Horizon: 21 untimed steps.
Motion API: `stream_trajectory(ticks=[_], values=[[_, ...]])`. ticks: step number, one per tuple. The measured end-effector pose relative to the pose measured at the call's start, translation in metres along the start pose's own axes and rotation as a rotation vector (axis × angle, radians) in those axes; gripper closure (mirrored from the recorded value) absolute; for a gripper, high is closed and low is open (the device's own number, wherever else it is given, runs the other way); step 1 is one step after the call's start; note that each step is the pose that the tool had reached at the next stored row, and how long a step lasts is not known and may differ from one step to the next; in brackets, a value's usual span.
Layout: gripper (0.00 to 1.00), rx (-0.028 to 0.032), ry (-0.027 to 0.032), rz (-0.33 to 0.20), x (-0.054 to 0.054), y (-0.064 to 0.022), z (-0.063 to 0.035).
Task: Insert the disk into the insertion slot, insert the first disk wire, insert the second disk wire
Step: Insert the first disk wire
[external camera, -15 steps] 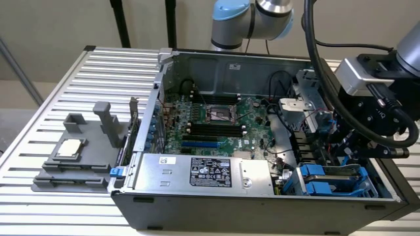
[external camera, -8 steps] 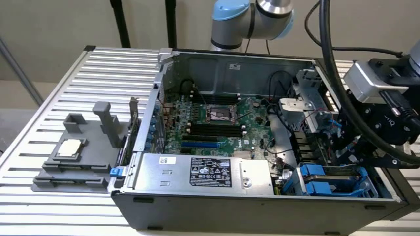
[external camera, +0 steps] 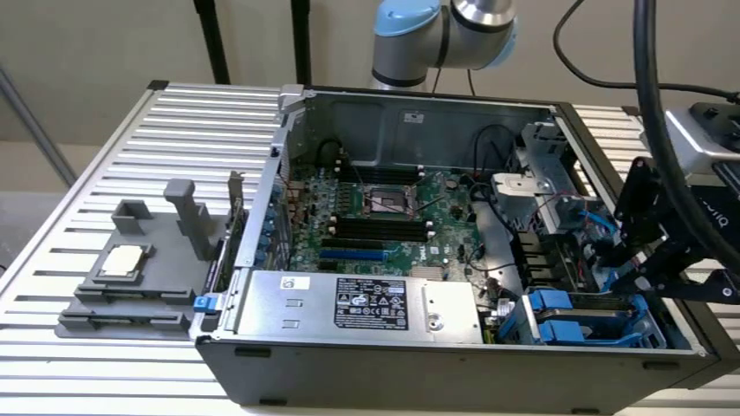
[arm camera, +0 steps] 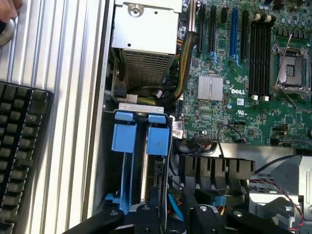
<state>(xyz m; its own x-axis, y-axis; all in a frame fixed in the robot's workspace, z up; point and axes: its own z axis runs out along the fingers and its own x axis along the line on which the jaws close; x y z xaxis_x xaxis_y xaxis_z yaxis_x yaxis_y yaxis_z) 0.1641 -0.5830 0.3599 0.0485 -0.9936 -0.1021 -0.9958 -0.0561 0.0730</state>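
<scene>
Evidently the disk (arm camera: 157,141) already sits on edge in the insertion slot (external camera: 647,329), so the gripper (arm camera: 173,214) hovers beside it, jaws apart, a blue cable (arm camera: 175,204) showing between them, likely for the wiring.

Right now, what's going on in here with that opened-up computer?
A robot arm is working inside an open computer case that lies on a slatted metal table. Its black gripper hangs over the corner of the case at the exterior view's right, close above the drive bay with its bright blue tabs. It holds nothing. A grey fixture with upright posts stands on the table beside the case.
</scene>
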Motion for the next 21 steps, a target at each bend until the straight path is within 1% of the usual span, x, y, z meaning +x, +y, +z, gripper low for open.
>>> stream_trajectory(ticks=[2,5,9,12,14,15,18,21], values=[[0.67,-0.0027,-0.0041,0.000,0.002,-0.0064,-0.0007],[0.67,-0.0081,-0.0065,0.000,0.006,-0.0126,-0.0012],[0.67,-0.0198,-0.0081,0.001,0.012,-0.0163,0.0000],[0.67,-0.0262,-0.0093,-0.002,0.013,-0.0182,0.0032],[0.67,-0.0278,-0.0098,-0.008,0.014,-0.0188,0.0048],[0.67,-0.0280,-0.0111,-0.011,0.014,-0.0189,0.0054],[0.67,-0.0286,-0.0186,-0.020,0.014,-0.0194,0.0070],[0.67,-0.0290,-0.0281,-0.030,0.014,-0.0201,0.0084]])
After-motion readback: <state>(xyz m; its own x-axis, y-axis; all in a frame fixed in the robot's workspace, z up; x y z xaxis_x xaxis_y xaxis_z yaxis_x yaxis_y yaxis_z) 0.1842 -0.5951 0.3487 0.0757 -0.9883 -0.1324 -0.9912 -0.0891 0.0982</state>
